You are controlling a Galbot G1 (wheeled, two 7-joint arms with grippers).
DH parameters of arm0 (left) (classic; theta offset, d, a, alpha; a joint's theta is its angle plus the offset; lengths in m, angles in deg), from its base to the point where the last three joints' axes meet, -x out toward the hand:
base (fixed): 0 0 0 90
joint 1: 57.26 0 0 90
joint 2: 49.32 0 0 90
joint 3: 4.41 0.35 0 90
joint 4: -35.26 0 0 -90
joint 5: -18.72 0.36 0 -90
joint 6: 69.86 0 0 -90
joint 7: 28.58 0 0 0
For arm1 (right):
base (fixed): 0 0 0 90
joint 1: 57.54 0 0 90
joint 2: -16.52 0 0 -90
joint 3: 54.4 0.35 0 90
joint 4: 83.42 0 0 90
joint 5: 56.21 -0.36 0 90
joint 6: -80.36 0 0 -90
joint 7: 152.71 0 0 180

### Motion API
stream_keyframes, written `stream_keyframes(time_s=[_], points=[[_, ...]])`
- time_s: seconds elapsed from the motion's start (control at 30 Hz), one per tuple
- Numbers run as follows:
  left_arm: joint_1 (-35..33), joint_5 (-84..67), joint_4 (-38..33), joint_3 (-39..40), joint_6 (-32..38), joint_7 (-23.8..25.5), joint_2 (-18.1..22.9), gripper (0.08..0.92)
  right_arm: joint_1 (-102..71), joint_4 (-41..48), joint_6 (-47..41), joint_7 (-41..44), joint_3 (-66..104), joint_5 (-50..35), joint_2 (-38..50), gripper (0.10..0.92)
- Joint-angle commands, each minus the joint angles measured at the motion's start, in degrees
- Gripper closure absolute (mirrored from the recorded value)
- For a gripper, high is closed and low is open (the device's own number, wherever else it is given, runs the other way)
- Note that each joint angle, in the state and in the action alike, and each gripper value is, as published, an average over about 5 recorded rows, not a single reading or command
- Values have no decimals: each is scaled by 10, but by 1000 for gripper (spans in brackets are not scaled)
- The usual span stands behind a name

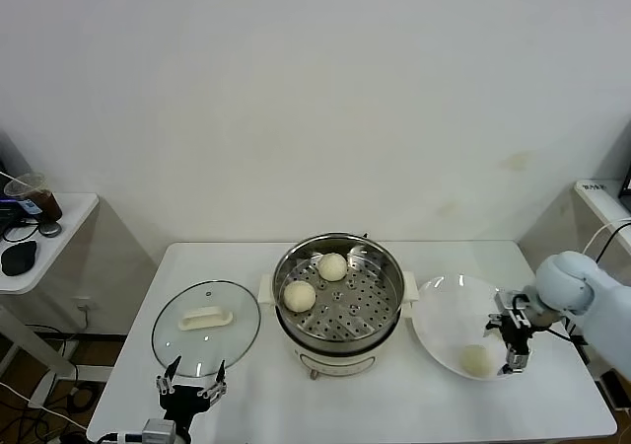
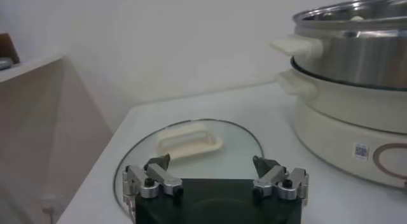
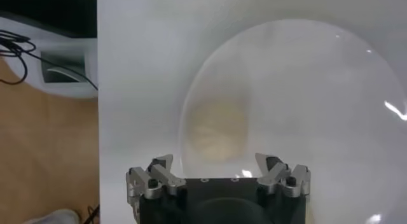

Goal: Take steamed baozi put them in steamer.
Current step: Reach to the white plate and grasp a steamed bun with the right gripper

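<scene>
Though pot-hidden elsewhere, two baozi overhead.

My head camera looks forward and down from above the white table, taking in the steamer, glass lid, plate and back wall. My left wrist camera sits low, near the table's surface, facing level across the lid toward the steamer's side; both appear in the head view. My right wrist camera looks steeply down, close over the plate and one baozi, also shared with the head view.
</scene>
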Motion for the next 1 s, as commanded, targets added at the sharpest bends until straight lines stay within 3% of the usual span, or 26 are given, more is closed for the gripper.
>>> stream_keyframes(time_s=[0.03,0.5,1.0], points=[[6,0,8,-1,-1,1,-1,177,26,45,5,1,-30,16,-56,203],[14,0,14,-2,-4,5,-2,177,27,54,4,11,-33,19,-59,235],[17,1,18,1,-4,5,-1,177,28,51,2,11,-22,4,-47,599]])
